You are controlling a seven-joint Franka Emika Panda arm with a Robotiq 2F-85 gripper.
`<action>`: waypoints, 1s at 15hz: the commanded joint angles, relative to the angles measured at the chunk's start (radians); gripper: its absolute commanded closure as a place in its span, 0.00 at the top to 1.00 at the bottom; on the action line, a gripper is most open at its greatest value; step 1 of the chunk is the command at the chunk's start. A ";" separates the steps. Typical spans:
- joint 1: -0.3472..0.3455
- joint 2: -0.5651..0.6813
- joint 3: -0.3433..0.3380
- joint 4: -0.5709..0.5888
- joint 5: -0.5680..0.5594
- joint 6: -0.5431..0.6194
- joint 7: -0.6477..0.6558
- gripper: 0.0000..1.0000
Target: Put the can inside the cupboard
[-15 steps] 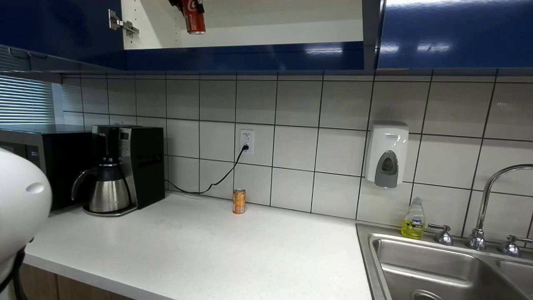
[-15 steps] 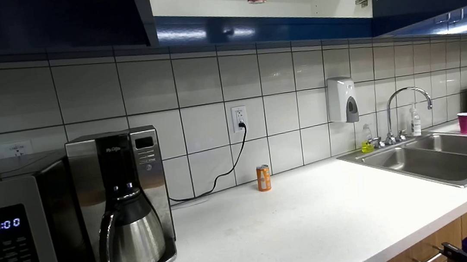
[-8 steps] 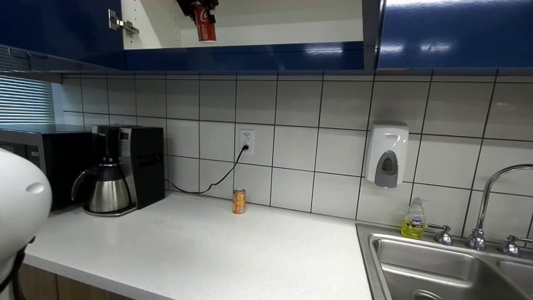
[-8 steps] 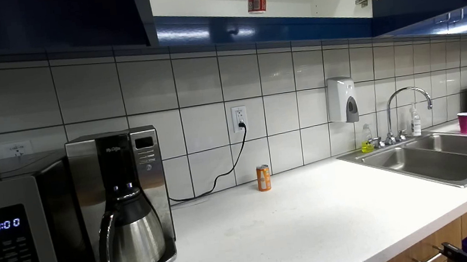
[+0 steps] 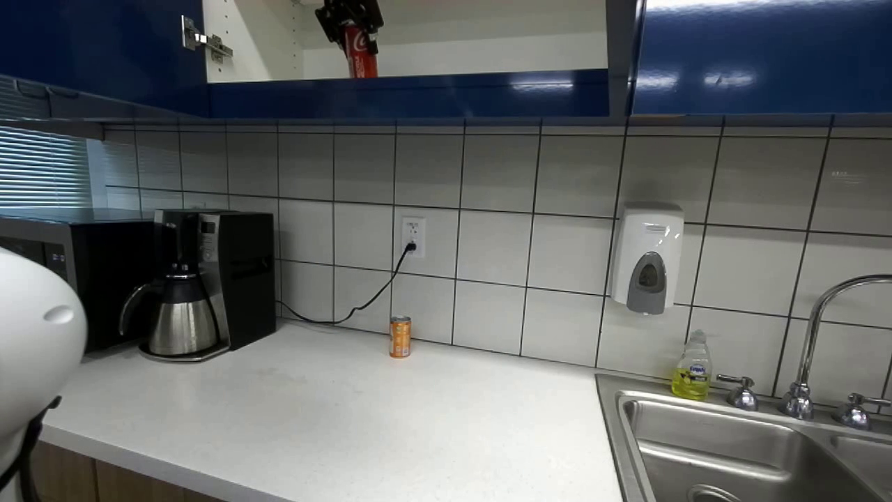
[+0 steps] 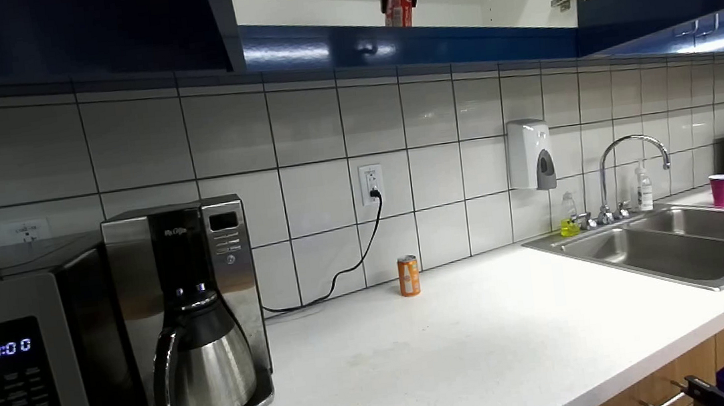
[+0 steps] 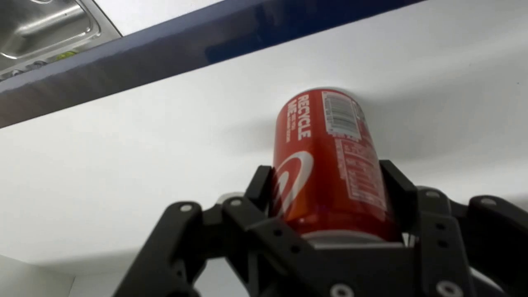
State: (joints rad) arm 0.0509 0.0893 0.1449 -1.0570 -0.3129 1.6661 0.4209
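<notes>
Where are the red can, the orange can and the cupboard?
Red can (image 7: 330,165): wrist view, on its printed side.
Orange can (image 6: 409,275): in an exterior view, on its side.
Cupboard (image 5: 411,97): in an exterior view, blue lower edge.

Shiny metal can (image 7: 326,136), glossy-fronted cupboard (image 5: 453,95) — matt hand (image 7: 328,181), plastic perhaps.

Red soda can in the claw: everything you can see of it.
The red soda can is a glossy, metallic-looking cylinder with silvery rims, part of a white swirling logo, "RECYCLE ME" print and a pale barcode panel. The claw grips it from two sides. It is inside the cupboard, roughly upright, over the white shelf, partly hidden by the blue front edge in both exterior views. Whether it touches the shelf, or has been opened, I can't tell.
</notes>
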 commanded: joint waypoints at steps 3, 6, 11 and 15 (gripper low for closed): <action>0.004 0.073 -0.004 0.136 -0.007 -0.069 0.002 0.41; 0.004 0.102 -0.004 0.183 0.005 -0.122 -0.002 0.41; 0.004 0.143 -0.003 0.265 0.011 -0.201 0.001 0.41; 0.009 0.171 -0.004 0.317 0.004 -0.248 0.006 0.93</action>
State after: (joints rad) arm 0.0521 0.2176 0.1413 -0.8227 -0.3104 1.4795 0.4209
